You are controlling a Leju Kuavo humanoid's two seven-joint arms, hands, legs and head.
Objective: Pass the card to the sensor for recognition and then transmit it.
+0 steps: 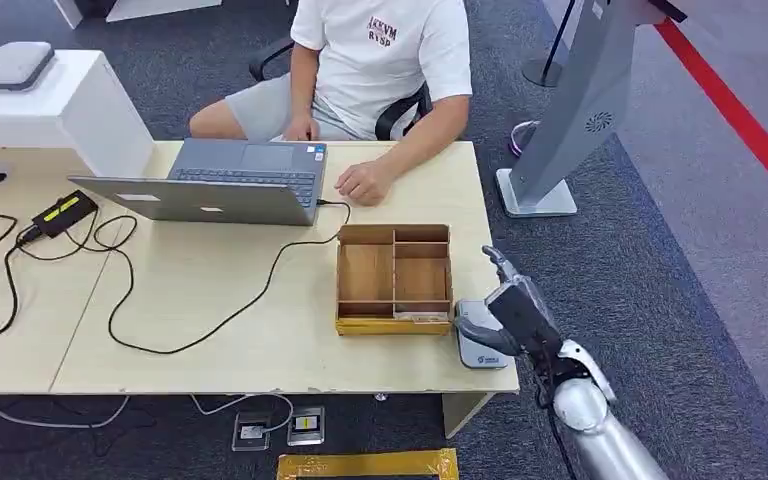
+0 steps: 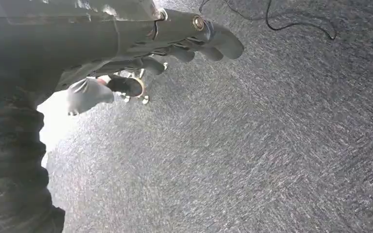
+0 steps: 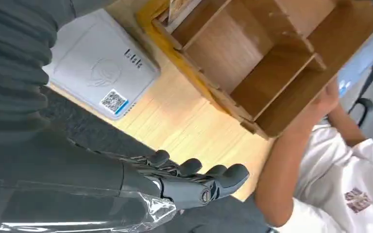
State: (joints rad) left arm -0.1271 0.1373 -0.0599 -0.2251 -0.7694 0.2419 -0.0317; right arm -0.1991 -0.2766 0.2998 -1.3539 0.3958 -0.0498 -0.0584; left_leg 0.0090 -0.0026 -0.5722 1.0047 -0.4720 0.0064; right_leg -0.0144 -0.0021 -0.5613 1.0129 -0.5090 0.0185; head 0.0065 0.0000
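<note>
Finds the right robot hand (image 1: 515,310) at the near right corner of the bench (image 1: 210,300), fingers straight and apart, holding nothing; hovers just above and beside the white sensor (image 1: 475,350), apparently without touching it. Finds the left robot hand (image 2: 150,58) hanging over carpet, fingers loosely extended, likewise holding nothing. Places the card (image 1: 418,318) in the narrow front slot of the wooden divided tray (image 1: 394,262), on edge so far as can be judged, long axis running along the slot and parallel to the bench's front edge. Puts the card to the left of the right robot hand and slightly forward of it, with the sensor touching or just beside the tray's right front corner between them. Rates the right robot hand far the nearer. Judges the coming move a short reach leftward over the sensor, fingers lowered into the slot from above. Describes the card as a thin pale strip, mostly hidden by the slot wall; cannot tell print or colour. Notes a person's hand (image 1: 363,183) resting on the bench beyond the tray, near a laptop (image 1: 210,185).
</note>
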